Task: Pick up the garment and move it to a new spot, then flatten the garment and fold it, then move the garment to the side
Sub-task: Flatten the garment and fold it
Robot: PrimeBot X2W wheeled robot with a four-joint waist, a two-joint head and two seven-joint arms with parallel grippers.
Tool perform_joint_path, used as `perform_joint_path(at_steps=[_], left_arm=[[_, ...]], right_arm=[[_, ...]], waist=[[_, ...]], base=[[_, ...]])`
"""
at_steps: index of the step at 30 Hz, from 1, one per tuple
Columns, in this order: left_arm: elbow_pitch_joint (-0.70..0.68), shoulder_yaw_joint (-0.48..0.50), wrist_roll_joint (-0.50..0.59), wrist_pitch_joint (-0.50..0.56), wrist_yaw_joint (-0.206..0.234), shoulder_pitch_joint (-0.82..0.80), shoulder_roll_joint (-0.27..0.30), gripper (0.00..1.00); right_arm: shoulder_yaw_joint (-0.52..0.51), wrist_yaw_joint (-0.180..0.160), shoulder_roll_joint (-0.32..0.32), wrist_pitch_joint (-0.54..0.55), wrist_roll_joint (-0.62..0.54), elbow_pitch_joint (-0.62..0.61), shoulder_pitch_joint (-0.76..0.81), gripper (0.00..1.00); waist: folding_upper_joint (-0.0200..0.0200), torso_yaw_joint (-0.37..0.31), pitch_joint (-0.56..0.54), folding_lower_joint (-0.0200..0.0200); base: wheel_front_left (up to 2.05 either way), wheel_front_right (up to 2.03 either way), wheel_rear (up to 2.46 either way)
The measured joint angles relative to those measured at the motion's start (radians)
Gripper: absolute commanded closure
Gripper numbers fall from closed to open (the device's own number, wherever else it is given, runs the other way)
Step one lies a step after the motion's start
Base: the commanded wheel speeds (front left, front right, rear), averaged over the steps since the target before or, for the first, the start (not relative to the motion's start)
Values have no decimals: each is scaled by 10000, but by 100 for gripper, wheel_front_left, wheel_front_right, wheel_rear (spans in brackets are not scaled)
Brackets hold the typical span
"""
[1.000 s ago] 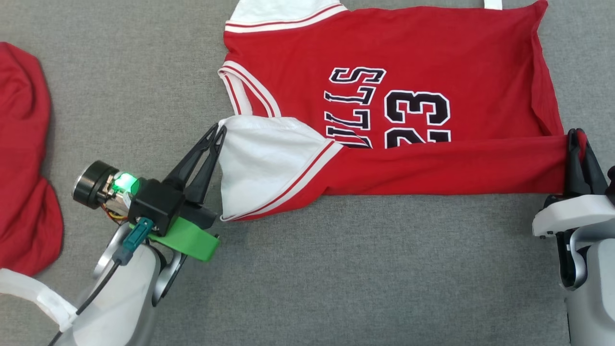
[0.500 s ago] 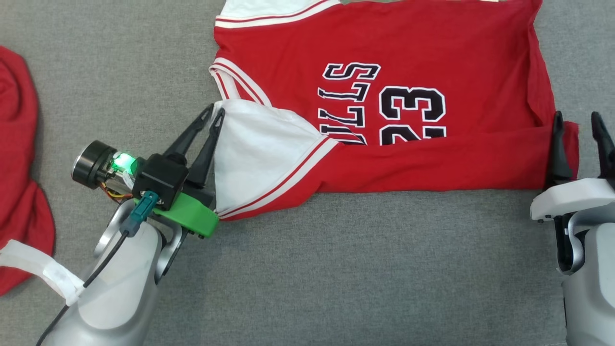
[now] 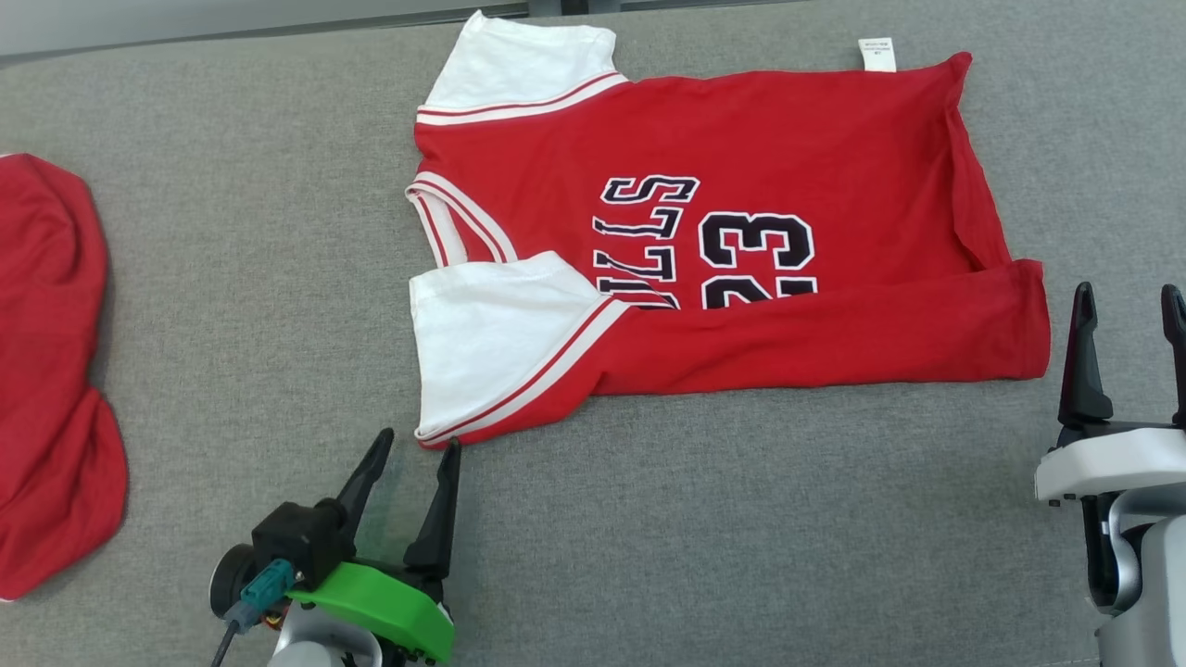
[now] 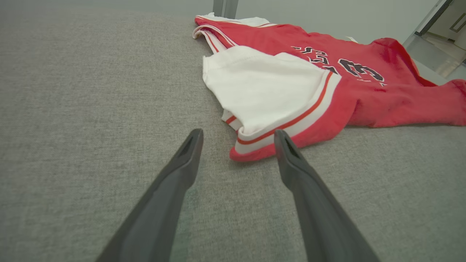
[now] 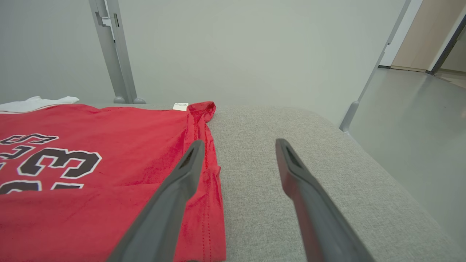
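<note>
The garment (image 3: pixel 741 148) is a red jersey with white sleeves and black lettering, lying flat on the grey surface with its near long edge folded over the lettering. My left gripper (image 3: pixel 417 446) stands open just below the white sleeve's near corner, nothing between its fingers. In the left wrist view the garment (image 4: pixel 327 80) lies just past the open left gripper (image 4: pixel 238 136). My right gripper (image 3: pixel 1129 302) is open beside the garment's right end, apart from it. In the right wrist view the open right gripper (image 5: pixel 238 145) hangs over the garment's (image 5: pixel 91 138) hem edge.
Another red cloth (image 3: pixel 46 371) lies at the far left of the grey padded surface (image 3: pixel 741 537). The surface's back edge meets a pale wall and a metal post (image 5: pixel 113 51). Its right edge drops to the floor (image 5: pixel 418 120).
Both grippers have opened and let go of the garment's folded edge, then drawn back toward me. The fold now lies flat. The head camera has shifted, showing more of the far edge.
</note>
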Motion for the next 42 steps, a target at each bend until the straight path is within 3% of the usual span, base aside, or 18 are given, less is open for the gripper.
perform_joint_path(at_steps=[16,17,19,23,37,40,42], left_arm=[[1871,-188,-704,1103,-81,-1371,17,0],[1933,-219,-828,1168,-113,-1430,8,30],[1992,-309,-1026,1220,-151,-1484,8,100],[1818,-604,-1398,1208,-198,-1478,21,100],[163,-1093,-1747,895,-199,-954,1026,100],[65,-1099,-1751,915,-199,-959,1091,100],[21,-1106,-1751,918,-199,-967,1110,100]], right_arm=[[360,0,-38,0,94,245,65,0],[405,0,-38,0,104,339,56,0],[470,0,-29,0,190,568,37,0],[483,0,-35,0,407,1139,-65,0],[890,0,-316,0,2056,3407,-781,1],[1216,0,-437,0,2328,3701,-1211,25],[1459,0,-506,0,2539,3977,-1441,73]], waist=[[0,-201,122,0],[0,-193,125,0],[0,-181,114,0],[0,-127,83,0],[0,137,143,0],[0,135,246,0],[0,129,303,0]], base=[[0,0,0],[0,0,0],[0,0,0],[0,0,0],[0,0,0],[0,0,0],[0,0,0]])
